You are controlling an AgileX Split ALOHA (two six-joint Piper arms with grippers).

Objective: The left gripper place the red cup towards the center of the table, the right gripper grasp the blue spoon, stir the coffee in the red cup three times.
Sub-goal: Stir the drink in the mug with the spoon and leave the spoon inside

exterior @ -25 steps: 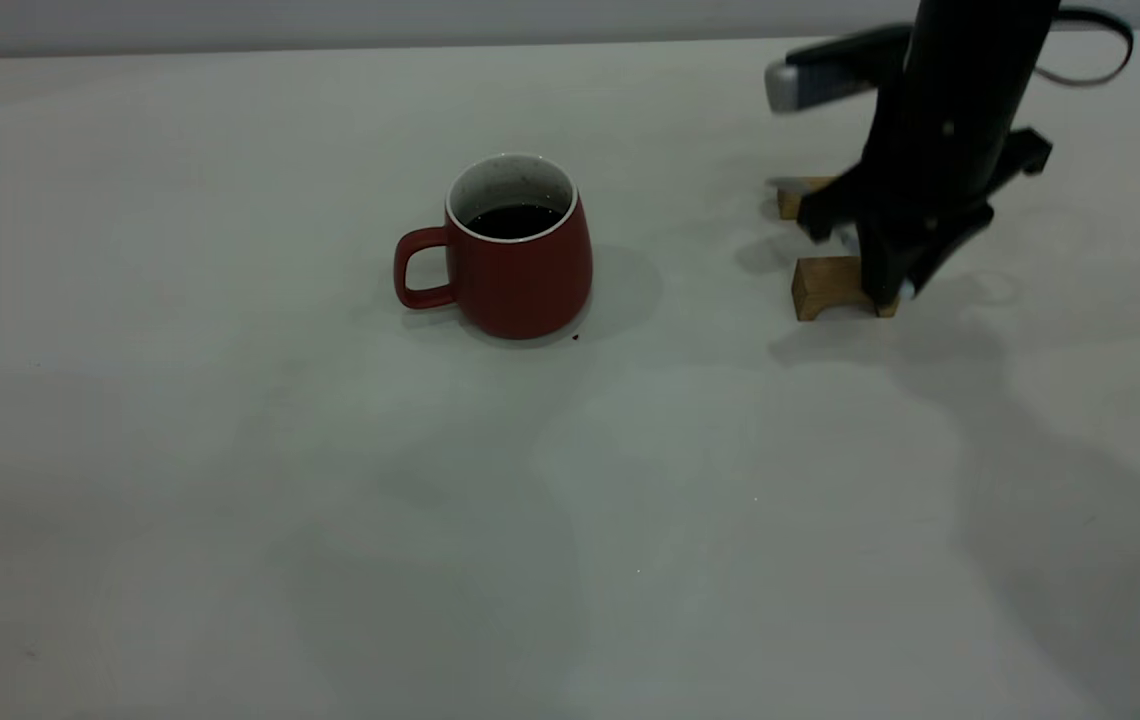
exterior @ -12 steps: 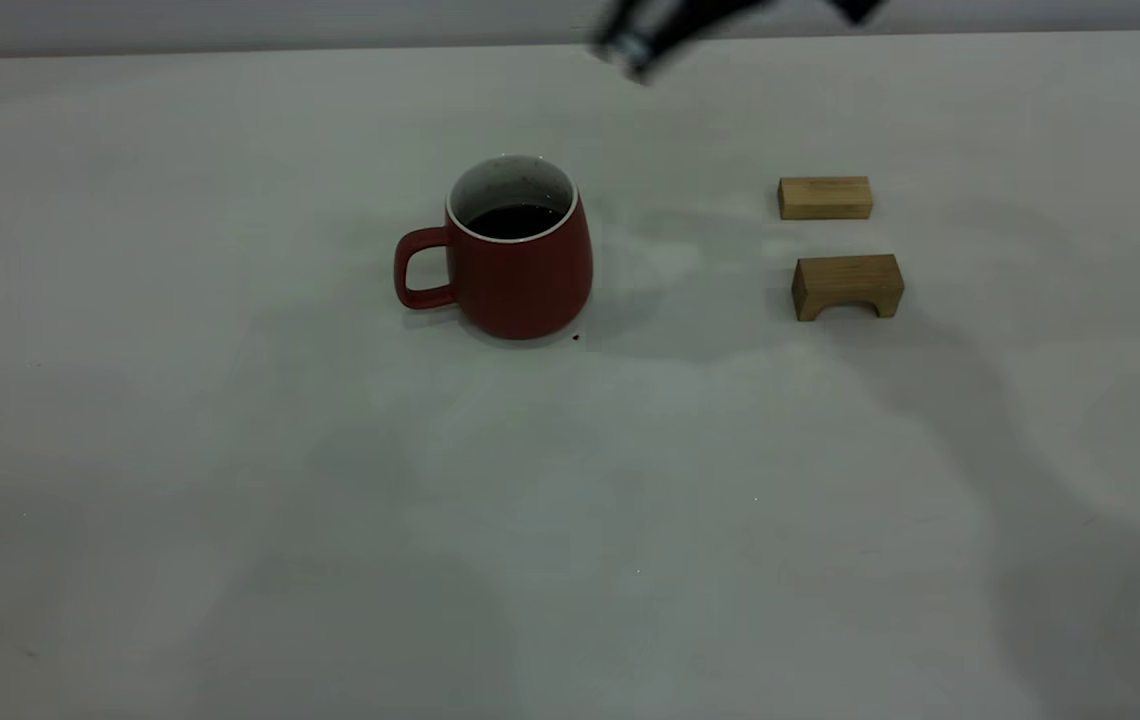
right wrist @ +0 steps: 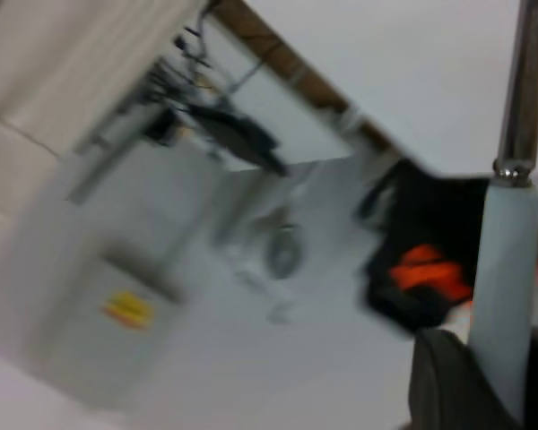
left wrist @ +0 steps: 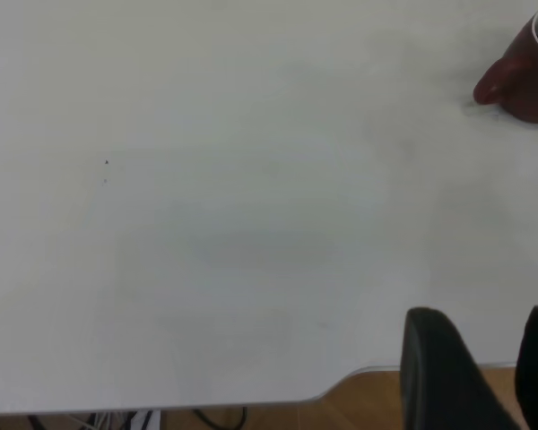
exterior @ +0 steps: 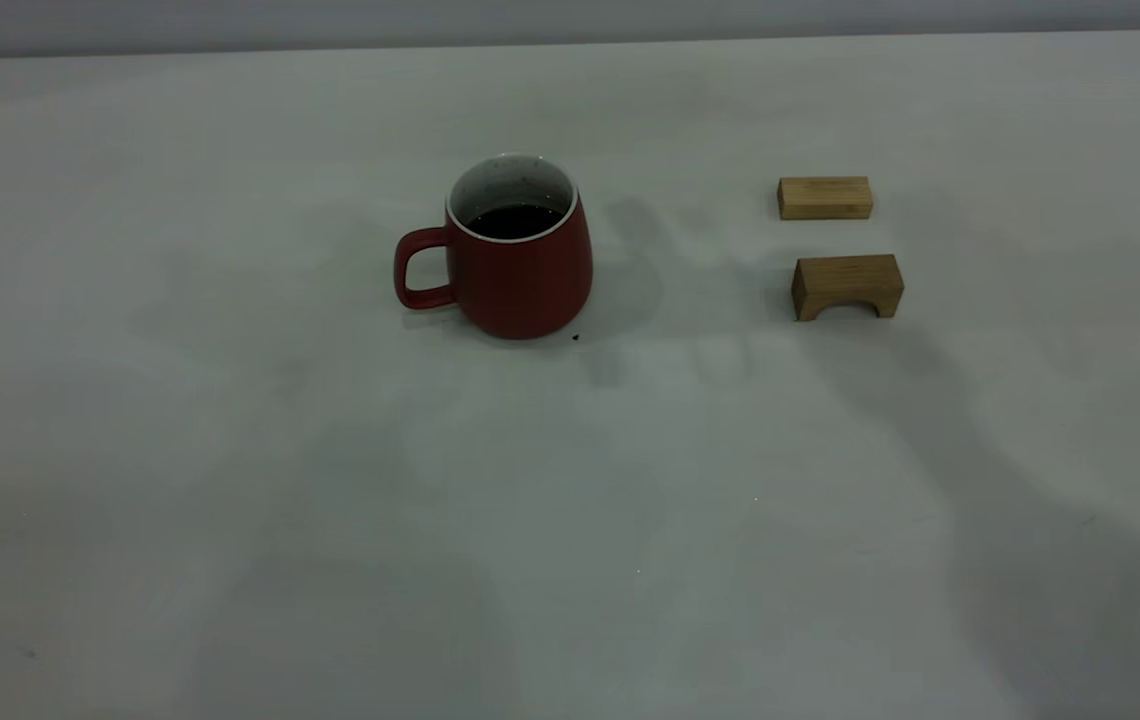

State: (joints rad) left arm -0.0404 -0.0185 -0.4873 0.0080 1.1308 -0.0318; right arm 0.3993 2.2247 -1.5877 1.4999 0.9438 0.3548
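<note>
We take this for a lab or test room set up for robot trials. The worktop (exterior: 230,450) is a broad, plain off-white surface carrying only a red cup (exterior: 520,270) and two wooden blocks (exterior: 845,285). Below its edge we see loose cables (left wrist: 143,419) on a wood floor, and beyond it blurred grey equipment (right wrist: 224,134).

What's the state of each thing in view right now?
red cup: upright on the table, handle toward the left arm's side.
coffee: in the cup, below the rim.
blue spoon: held in the right pincer, off the table.
left pincer: open, empty, at the table edge, far from the cup.
wooden blocks: on the table, apart.
</note>
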